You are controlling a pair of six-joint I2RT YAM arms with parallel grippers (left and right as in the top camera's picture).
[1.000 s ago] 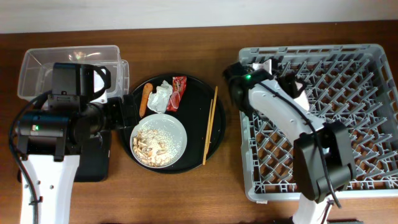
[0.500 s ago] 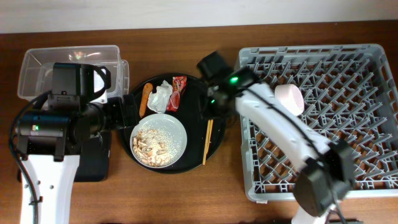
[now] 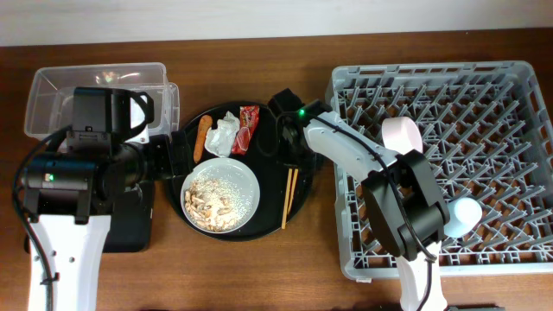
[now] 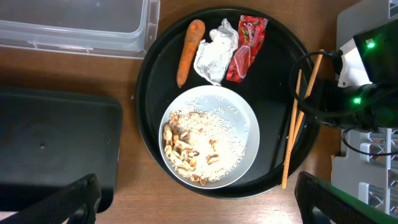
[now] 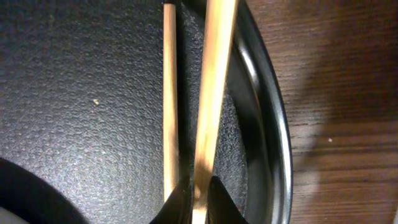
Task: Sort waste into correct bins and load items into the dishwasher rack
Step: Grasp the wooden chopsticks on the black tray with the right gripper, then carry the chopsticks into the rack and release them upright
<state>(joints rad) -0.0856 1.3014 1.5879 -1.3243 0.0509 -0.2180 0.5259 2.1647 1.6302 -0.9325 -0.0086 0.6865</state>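
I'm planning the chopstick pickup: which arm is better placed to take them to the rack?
Right. The right pincer is shut on one of the chopsticks at the round tray's right edge, beside the rack. The left pincer hangs open high over the tray's left edge.

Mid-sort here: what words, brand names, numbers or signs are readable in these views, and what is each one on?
Nothing can be read in any view.
Red snack wrapper: has print on it, too small and blurred to read.
Chopsticks: no marking visible, even close up.
Clear tub, black tray, dishwasher rack: no text visible.
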